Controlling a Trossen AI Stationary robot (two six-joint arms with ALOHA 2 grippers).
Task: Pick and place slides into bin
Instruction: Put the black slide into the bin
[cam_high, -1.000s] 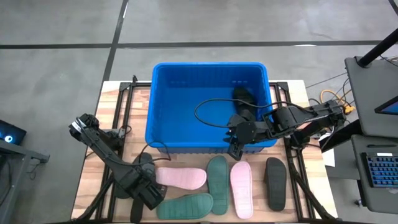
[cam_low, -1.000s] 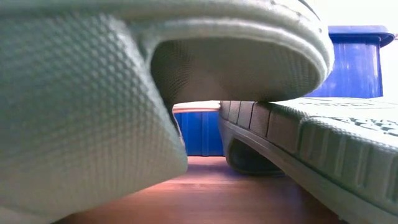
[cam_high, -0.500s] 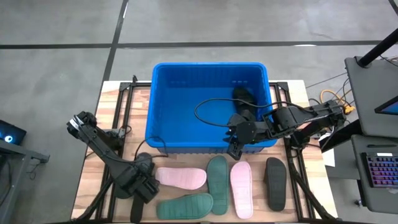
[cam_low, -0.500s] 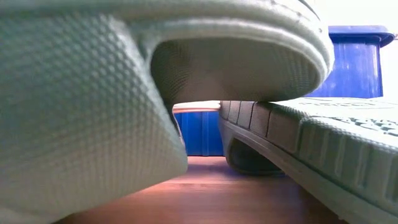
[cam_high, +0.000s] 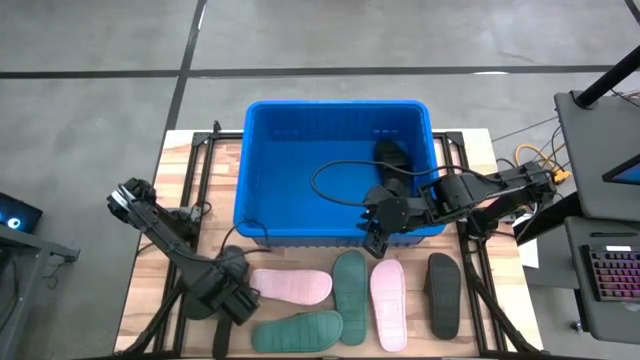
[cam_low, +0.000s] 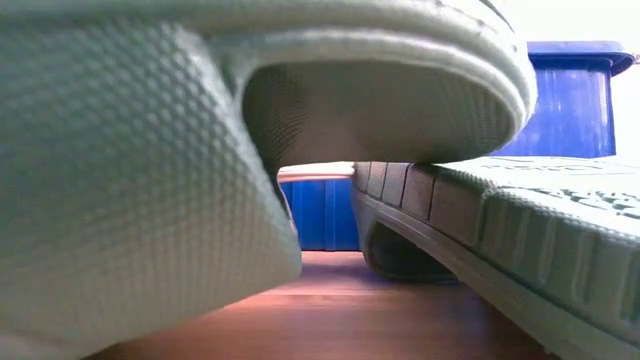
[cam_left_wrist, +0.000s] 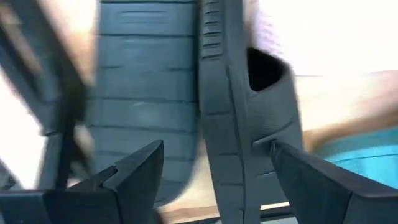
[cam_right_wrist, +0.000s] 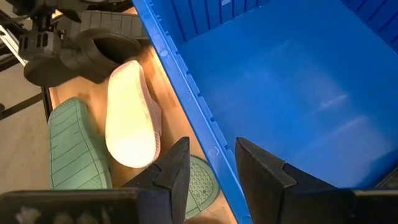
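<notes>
Left gripper (cam_high: 232, 303) spread wide over a charcoal slide (cam_left_wrist: 245, 118)
Right gripper (cam_high: 377, 238), part-open and empty, hovers at the bin (cam_high: 262, 228)'s 5 o'clock rim.

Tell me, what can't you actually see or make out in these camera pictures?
- Low view: a green slide sits against the lens, hiding both arms and most of the bin.
- High view: the dark slide in the bin is partly covered by the right gripper arm and cable.
- Left wrist view: motion blur smears the dark slide ahead of the left gripper.
</notes>
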